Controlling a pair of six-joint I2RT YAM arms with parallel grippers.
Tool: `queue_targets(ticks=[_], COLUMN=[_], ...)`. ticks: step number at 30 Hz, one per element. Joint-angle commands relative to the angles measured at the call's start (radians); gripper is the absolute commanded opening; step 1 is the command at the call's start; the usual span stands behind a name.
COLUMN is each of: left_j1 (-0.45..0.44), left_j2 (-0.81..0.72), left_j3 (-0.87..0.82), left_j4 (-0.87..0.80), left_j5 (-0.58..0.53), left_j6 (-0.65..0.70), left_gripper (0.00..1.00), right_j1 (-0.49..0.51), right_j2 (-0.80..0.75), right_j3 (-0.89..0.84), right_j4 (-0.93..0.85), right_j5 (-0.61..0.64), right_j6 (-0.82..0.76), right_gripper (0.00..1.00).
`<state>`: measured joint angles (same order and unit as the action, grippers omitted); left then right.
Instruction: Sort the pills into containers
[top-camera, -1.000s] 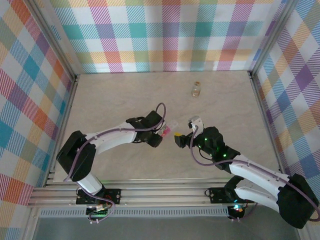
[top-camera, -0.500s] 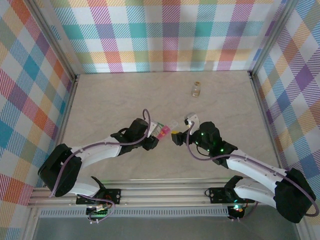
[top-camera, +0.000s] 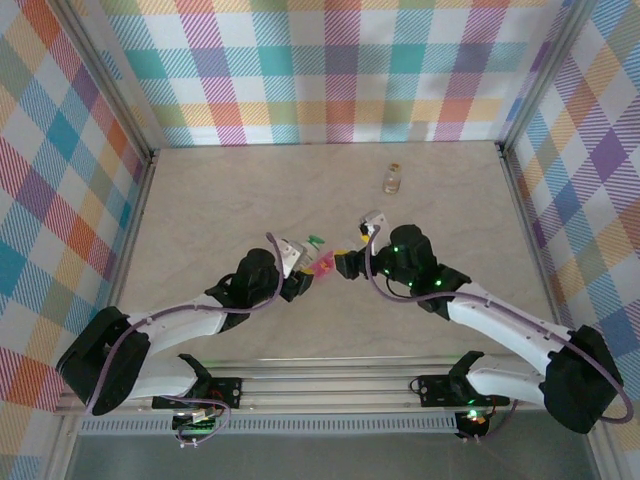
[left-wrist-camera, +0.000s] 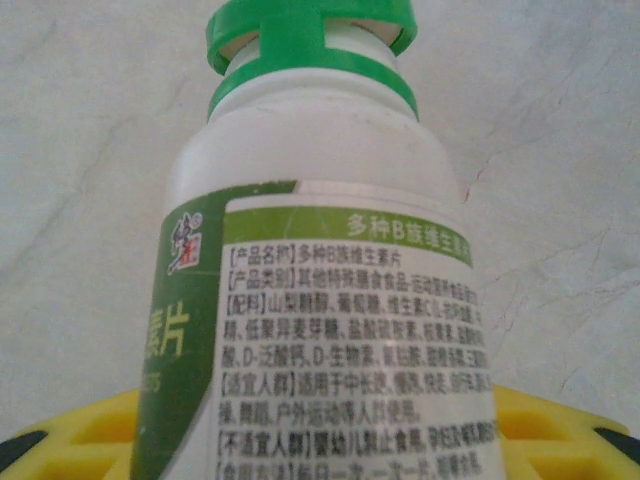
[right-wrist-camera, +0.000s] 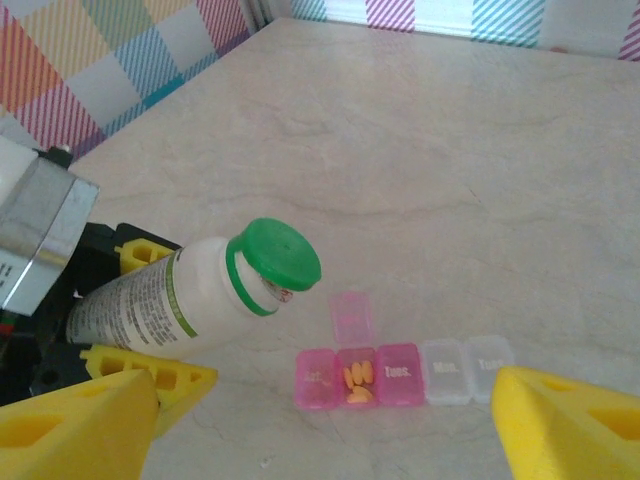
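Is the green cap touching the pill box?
Apart: the right wrist view shows bare table between the cap and the open lid of the pill box.

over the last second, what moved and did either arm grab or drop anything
The left gripper, clamped on the white bottle, rose a little and tilted as its elbow swung toward the near-left corner. The right gripper moved left and a little farther from the bases, jaws open and empty. Nothing was picked up or let go. The pink pill box and the amber bottle stayed put.
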<state>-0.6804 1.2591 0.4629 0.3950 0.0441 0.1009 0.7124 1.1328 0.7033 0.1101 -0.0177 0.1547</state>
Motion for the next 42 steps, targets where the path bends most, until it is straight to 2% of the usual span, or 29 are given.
queue_targets(ticks=[1, 12, 17, 25, 36, 42], left_j1=[0.010, 0.016, 0.016, 0.016, 0.015, 0.012], left_j2=[-0.027, -0.050, -0.052, -0.059, -0.076, -0.055], left_j3=[-0.033, -0.073, -0.051, -0.011, 0.038, 0.067], left_j4=[0.168, 0.363, 0.423, 0.497, 0.516, 0.515], left_j5=[0.029, 0.042, 0.054, 0.089, 0.127, 0.135], left_j6=[0.035, 0.079, 0.098, 0.096, 0.095, 0.100], left_gripper=[0.00, 0.00, 0.00, 0.00, 0.00, 0.00], right_j1=[-0.006, -0.006, -0.005, -0.005, -0.003, 0.016], right_j2=[0.025, 0.097, 0.138, 0.191, 0.221, 0.237], right_j3=[0.070, 0.208, 0.272, 0.354, 0.404, 0.430], right_j4=[-0.042, -0.100, -0.090, -0.092, -0.072, -0.046], right_j5=[-0.043, -0.130, -0.211, -0.248, -0.296, -0.341], right_j6=[0.063, 0.220, 0.304, 0.402, 0.471, 0.478], right_gripper=[0.84, 0.79, 0.77, 0.77, 0.78, 0.73])
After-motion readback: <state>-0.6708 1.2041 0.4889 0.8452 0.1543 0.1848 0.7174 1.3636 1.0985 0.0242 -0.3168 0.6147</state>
